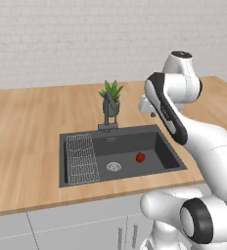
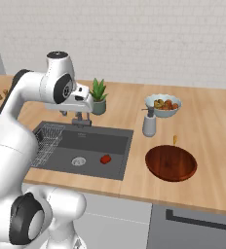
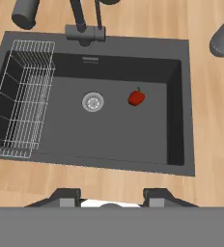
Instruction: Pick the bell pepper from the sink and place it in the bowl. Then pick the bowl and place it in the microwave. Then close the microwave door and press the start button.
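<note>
Centrally, red bell pepper (image 3: 136, 97) lying on the floor of the dark sink (image 3: 176, 144), just right of the round steel drain (image 3: 92, 102), stem up, touching nothing else. Directly overhead, well above the basin, claw (image 3: 111, 197) hanging with fingertips (image 3: 68, 197) spread apart, pinching nothing; pepper set beyond and slightly right of the gap between them. Against the left sink wall, wire rack (image 3: 22, 96). Behind the basin, dark faucet (image 3: 85, 26), flanked by potted plant (image 2: 99, 97). On the wooden counter (image 2: 207, 126) right of the sink: grey soap dispenser (image 2: 149, 123), fruit bowl (image 2: 162, 105), reddish-brown bowl (image 2: 171, 162) nearer the counter's front edge.
</note>
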